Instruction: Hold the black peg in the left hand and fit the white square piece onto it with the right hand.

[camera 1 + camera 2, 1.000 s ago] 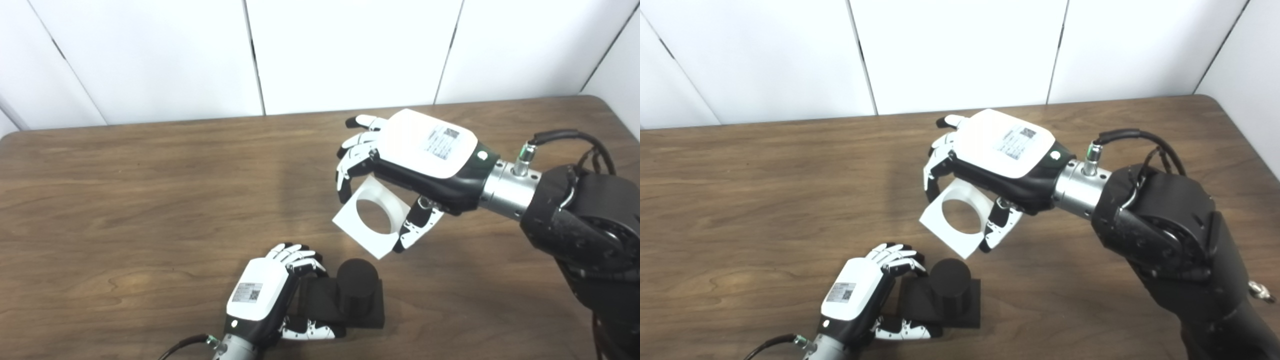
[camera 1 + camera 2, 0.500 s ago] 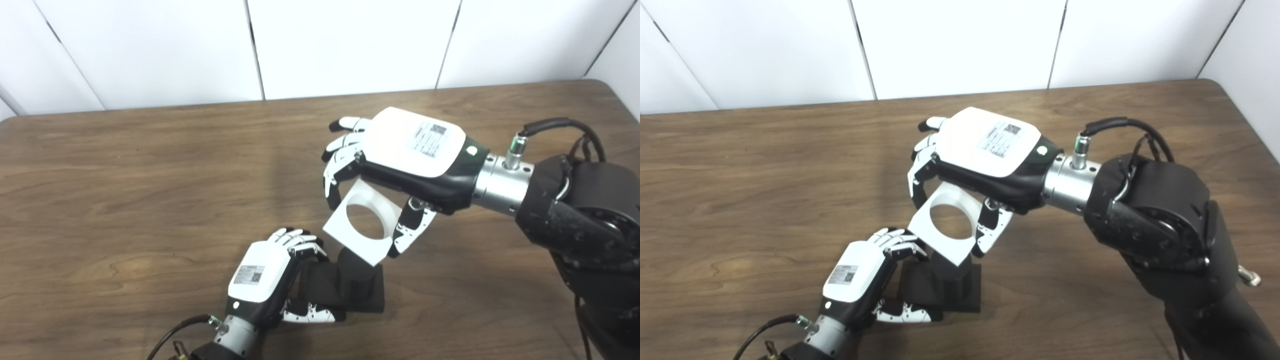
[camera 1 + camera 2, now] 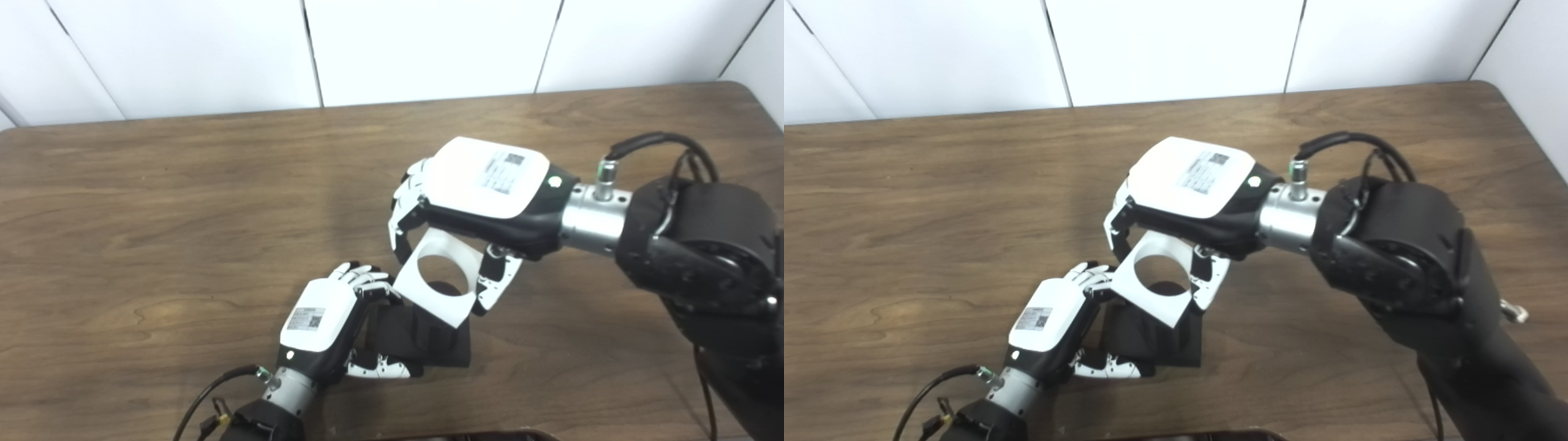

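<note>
The left hand grips the black peg by its base on the worktop. The right hand, fingers clamped on the white square piece, has carried it over the peg; its hole now frames the peg's top, awaiting descent.

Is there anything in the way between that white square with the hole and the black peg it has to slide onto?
Nothing visible blocks it. The white square piece, held by the right hand, hangs tilted just above the black peg, whose top shows through the hole. The left hand grips the peg's base from the side.
</note>
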Motion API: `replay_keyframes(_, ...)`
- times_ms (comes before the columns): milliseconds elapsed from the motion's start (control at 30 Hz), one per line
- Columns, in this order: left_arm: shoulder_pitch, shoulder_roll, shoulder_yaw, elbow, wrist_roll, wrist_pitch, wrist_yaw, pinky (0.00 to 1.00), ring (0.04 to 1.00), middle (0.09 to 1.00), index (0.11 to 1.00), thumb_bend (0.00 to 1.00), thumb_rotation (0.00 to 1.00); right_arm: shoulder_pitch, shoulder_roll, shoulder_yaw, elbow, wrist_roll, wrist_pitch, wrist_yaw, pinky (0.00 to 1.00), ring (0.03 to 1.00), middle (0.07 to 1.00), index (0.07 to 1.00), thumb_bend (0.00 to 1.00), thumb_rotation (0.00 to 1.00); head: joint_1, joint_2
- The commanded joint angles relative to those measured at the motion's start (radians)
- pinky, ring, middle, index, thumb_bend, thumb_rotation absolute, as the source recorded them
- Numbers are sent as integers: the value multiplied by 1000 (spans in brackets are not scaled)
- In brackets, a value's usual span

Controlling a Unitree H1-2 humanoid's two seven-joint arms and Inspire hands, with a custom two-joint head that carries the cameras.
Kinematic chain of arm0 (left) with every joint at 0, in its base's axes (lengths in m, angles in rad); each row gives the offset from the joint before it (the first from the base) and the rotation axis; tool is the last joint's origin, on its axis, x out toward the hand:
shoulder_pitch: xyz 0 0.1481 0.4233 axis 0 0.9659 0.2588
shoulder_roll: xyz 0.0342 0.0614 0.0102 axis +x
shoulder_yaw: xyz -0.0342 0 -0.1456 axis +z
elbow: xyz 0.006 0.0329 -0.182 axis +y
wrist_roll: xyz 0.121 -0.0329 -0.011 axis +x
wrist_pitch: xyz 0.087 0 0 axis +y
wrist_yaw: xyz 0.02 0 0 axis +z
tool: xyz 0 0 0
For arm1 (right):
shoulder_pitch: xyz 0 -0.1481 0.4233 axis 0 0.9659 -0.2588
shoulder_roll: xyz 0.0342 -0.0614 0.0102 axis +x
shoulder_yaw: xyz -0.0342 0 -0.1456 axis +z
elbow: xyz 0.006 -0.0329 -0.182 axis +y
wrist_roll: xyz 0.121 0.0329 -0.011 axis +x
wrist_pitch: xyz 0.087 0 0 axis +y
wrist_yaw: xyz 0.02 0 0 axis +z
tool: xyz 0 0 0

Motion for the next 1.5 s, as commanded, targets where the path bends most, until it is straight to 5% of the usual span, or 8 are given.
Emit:
replay_keyframes(0,7,8,-5,-1,19,15,-39,914,846,782,490,502,57,-41,8,0,5,-21,-21,-9,853,800,691,480,524,129,0,-1)
replay_keyframes(333,9,4,-5,-6,23,16,-43,912,846,782,490,502,57,-20,18,28,41,-59,-60,-12,927,833,710,482,523,129,3,-6)
replay_keyframes(1467,13,4,-9,2,17,11,-36,912,850,786,490,502,57,95,9,32,80,-79,-195,-33,947,840,713,482,524,130,3,-20)
